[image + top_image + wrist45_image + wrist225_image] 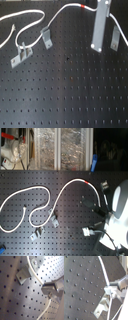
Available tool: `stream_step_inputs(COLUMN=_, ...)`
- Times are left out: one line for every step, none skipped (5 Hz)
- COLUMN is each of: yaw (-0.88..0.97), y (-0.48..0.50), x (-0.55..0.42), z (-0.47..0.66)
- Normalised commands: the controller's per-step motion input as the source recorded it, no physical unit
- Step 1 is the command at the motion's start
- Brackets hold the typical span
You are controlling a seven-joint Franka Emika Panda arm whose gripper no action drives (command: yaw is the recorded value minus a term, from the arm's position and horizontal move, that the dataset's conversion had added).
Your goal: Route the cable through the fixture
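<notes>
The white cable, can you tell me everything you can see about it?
The cable is a long, thin white cord that looks bendy. It lies in big loops on the black pegboard in both exterior views. A short red band sits on it near one end. In the first exterior view it passes right by a small grey metal bracket. In both wrist views the gripper appears to hold it; whether the jaws are fully closed is unclear.

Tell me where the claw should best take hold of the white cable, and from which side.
Probably the straight stretch of the cable just beside the red band, coming from above. There the cord lies flat on the perforated board, clear of the metal brackets, so the fingers can close across its thin width. The loops further along would likely slip.
</notes>
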Motion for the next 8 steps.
stream_step_inputs(yaw=0.00, y=0.000, x=0.000, z=0.01)
stream_step_inputs(yaw=0.00, y=0.047, x=-0.082, z=0.08)
stream_step_inputs(yaw=-0.10, y=0.282, x=-0.163, z=0.17)
stream_step_inputs(yaw=-0.21, y=0.320, x=-0.009, z=0.15)
stream_step_inputs(yaw=0.00, y=0.420, x=0.120, z=0.11)
stream_step_inputs(yaw=0.23, y=0.262, x=0.348, z=0.08)
stream_step_inputs(yaw=0.17, y=0.181, x=0.413, z=0.08)
stream_step_inputs(yaw=0.00, y=-0.010, x=-0.006, z=0.00)
